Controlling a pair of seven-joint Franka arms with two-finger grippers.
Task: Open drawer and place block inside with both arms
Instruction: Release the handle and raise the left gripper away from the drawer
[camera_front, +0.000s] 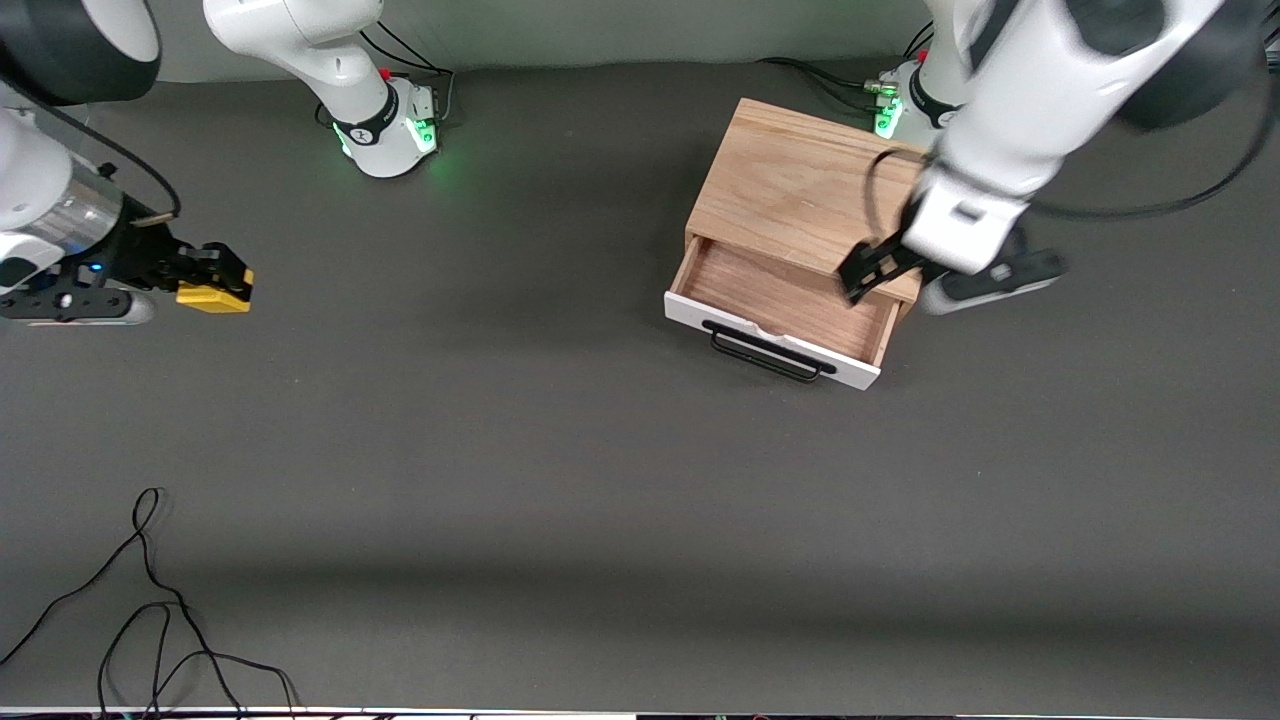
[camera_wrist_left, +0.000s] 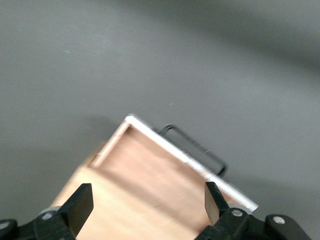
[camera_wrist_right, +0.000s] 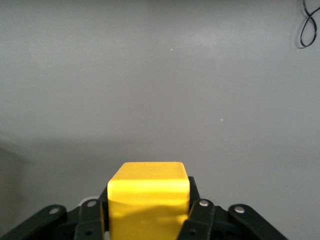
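right hand (camera_front: 225, 285) clamps small yellow cube block (camera_front: 214, 297), rigid, light | left hand (camera_front: 868, 272) wide over open white-fronted wooden drawer (camera_front: 772, 340)

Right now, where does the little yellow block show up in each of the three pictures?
Front view: the block is at the right arm's end of the table, clamped in the right gripper.
Left wrist view: the block is not in it; only the open drawer shows.
Right wrist view: the block fills the lower middle, between the fingers.
Shared landmark: the grey table, seen in all three.
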